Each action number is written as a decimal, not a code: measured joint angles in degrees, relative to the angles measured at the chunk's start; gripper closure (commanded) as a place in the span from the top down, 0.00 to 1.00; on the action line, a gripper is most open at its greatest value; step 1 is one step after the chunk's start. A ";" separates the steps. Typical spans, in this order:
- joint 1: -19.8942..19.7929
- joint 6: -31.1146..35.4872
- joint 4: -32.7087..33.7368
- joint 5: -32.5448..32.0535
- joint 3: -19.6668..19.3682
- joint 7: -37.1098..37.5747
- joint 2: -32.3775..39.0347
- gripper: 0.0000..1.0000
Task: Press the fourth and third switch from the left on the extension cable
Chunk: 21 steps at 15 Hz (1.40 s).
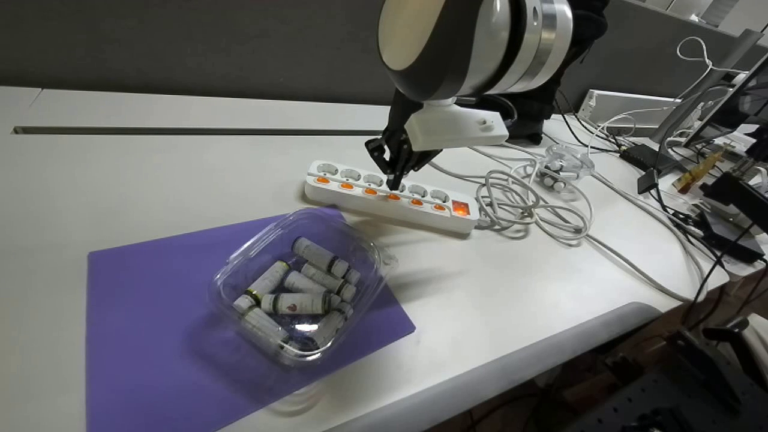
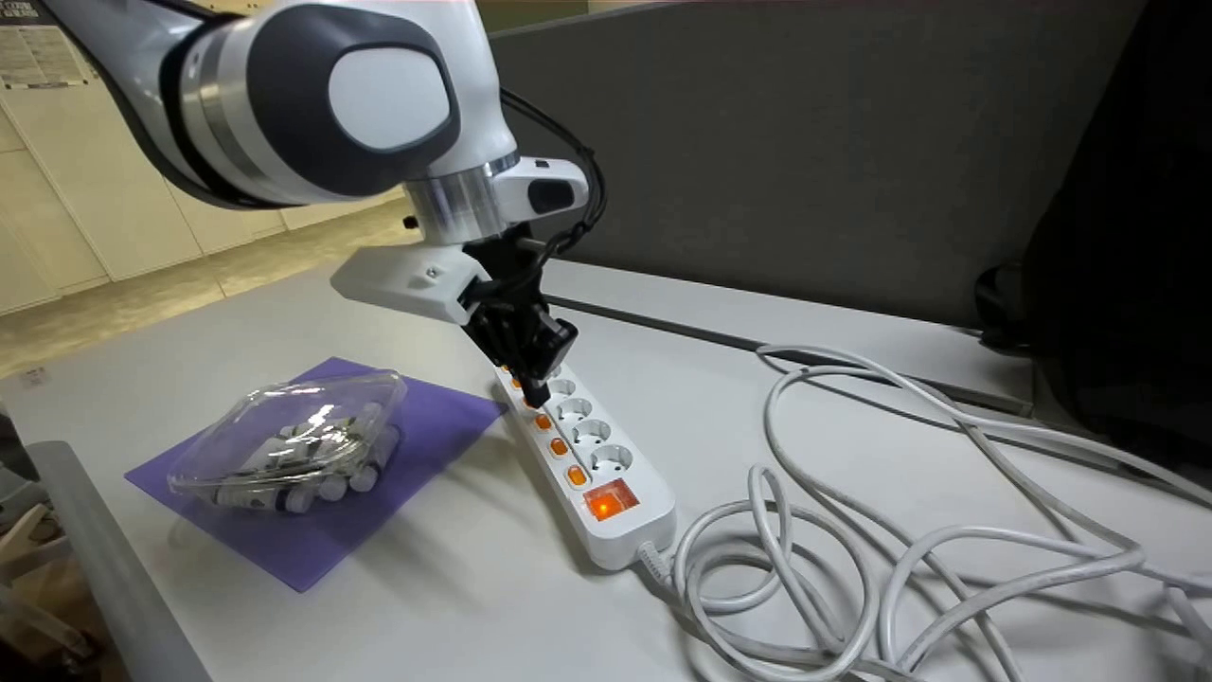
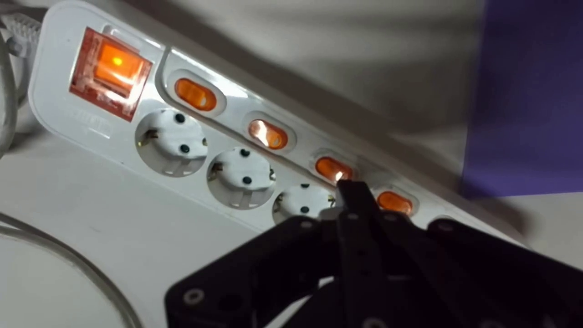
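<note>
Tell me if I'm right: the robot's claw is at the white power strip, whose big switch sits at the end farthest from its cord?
Not quite: the big switch sits at the end where the cord comes out, as both exterior views show. The gripper is at the white power strip.

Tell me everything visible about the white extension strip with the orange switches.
The strip is long, white and plastic-looking, lying flat on the table, sockets up. Six round sockets run beside six small orange switches; a larger orange-red switch glows at the end where the cord leaves. No plug shows. The shut gripper points at the fourth small switch from the left in an exterior view; contact is unclear.
</note>
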 measured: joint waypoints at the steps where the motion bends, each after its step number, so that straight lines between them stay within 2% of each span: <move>1: 0.00 -0.01 0.00 0.00 0.00 0.00 0.00 0.00; 21: -0.56 -1.72 2.47 1.14 0.43 -0.80 2.69 0.00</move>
